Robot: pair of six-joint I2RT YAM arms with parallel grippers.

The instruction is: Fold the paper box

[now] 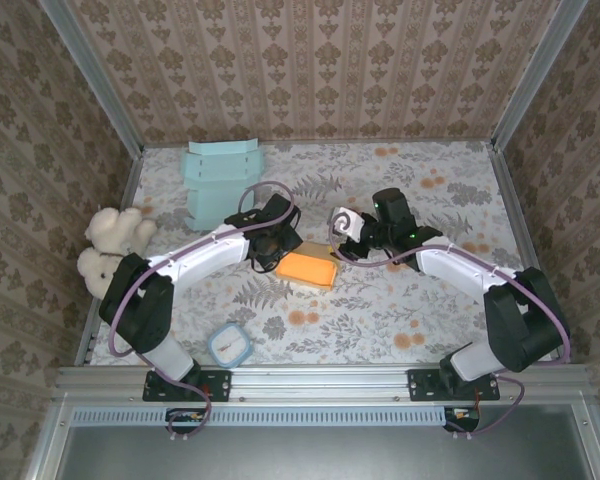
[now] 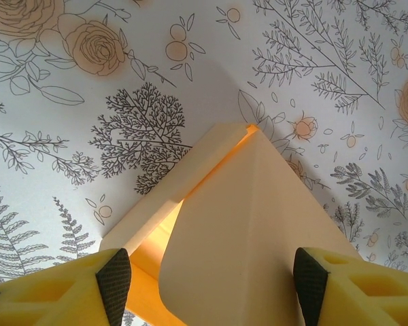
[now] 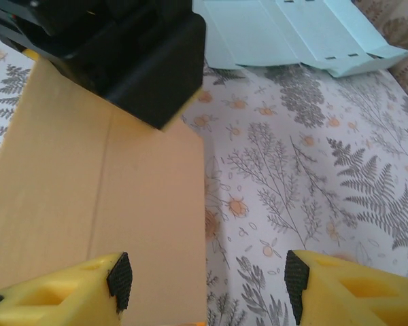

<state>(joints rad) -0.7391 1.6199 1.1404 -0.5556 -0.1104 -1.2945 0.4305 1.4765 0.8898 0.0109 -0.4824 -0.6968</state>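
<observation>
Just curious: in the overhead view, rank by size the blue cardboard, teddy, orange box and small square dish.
Largest: blue cardboard and teddy, too alike to rank.
Then orange box.
Smallest: small square dish.

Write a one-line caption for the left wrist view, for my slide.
Left gripper, jaws open, close above the orange paper box on the floral table.

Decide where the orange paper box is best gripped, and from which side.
Probably the loose top flap of the orange paper box, taken from above on the left arm's side: it stands lifted off the body with a gap beneath, and the left jaws stand open on either side of it.
</observation>
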